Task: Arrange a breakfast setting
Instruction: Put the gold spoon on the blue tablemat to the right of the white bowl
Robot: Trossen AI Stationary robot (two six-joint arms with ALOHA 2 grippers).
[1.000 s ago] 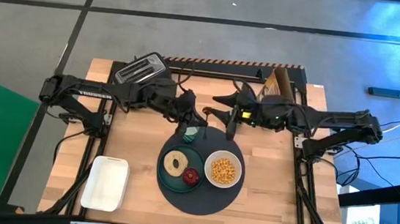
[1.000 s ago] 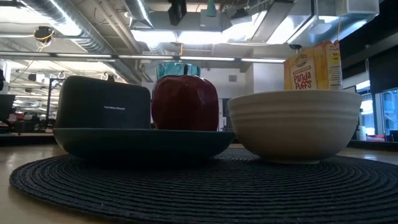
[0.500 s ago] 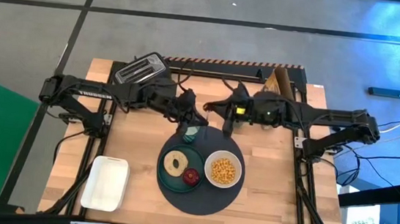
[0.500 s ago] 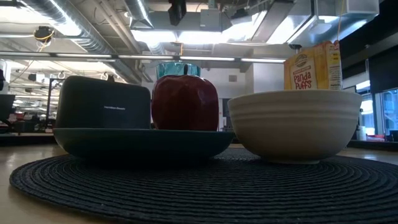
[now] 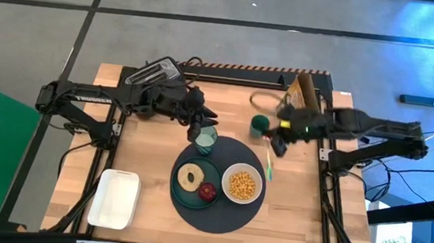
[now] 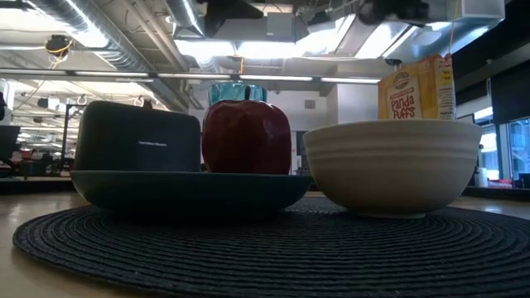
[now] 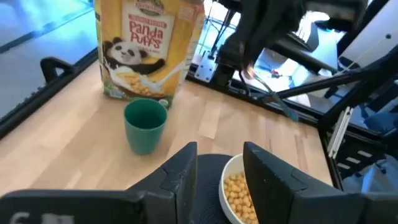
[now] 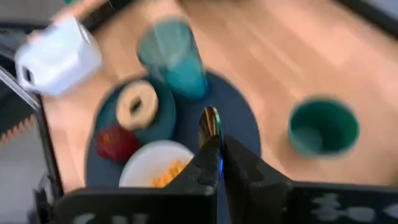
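Note:
The round dark-grey mat (image 5: pixel 216 213) carries the teal plate (image 5: pixel 181 191) with the tan bagel (image 5: pixel 191 176) and dark-red fruit (image 5: pixel 208 191), and the white bowl (image 5: pixel 242 184) of cereal. The pale-teal tumbler (image 5: pixel 205 142) stands on the mat's far edge. My left gripper (image 7: pixel 219 180) is open just beyond it, toward the far left, touching nothing. The small dark-green cup (image 5: pixel 260 125) stands on the wood before the cereal box (image 5: pixel 303 88). My right gripper (image 8: pixel 219 155), over the mat's right edge, is shut on a thin pale utensil (image 5: pixel 267 168). My right gripper pinches the thin utensil between its two shut fingers, and a shiny rounded bit (image 8: pixel 210 119) shows just past the fingertips. The fingers slant down from the table's right. In the high view the pale length reaches toward the near edge; whether it is clear of the table I cannot tell.
A black toaster (image 5: pixel 152 74) sits at the far left corner and a white rectangular tray (image 5: pixel 114 199) at the near left. Bare wood lies to the right of the mat and along the near edge.
My left gripper has opened and drawn back toward the far left; the tumbler stays standing on the mat's far edge. My right gripper has shut and swung toward the table's right edge, uncovering the green cup.

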